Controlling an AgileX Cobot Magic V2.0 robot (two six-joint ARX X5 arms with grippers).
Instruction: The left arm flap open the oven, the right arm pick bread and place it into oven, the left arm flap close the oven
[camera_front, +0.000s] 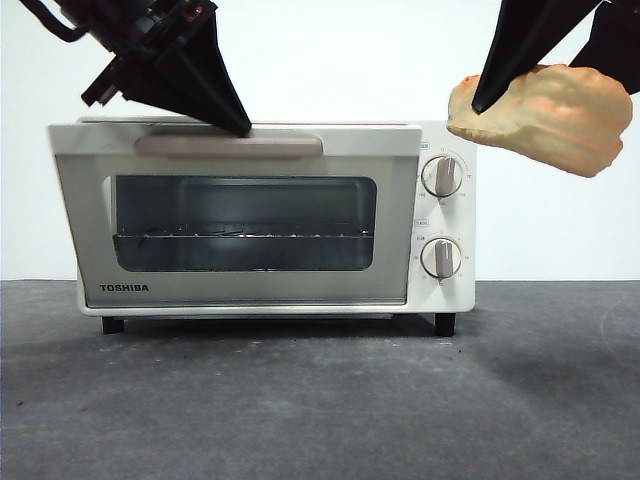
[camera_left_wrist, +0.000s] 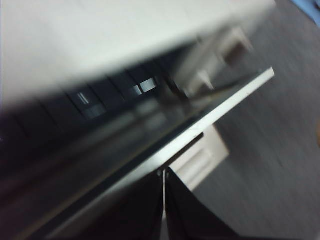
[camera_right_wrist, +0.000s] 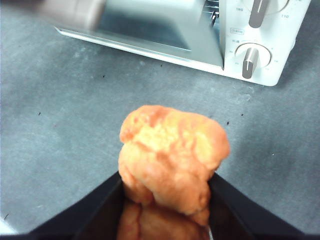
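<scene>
The cream-white oven stands on the table with its glass door tilted slightly open at the top. My left gripper is shut, its tip just behind the beige handle at the door's top edge. The left wrist view shows its jaws closed together over the door's edge, with a gap to the oven. My right gripper is shut on the golden-brown bread and holds it in the air to the upper right of the oven. The bread sits between the right gripper's jaws.
Two round knobs sit on the oven's right panel. A wire rack shows inside, behind the glass. The oven stands on a dark grey table before a white backdrop.
</scene>
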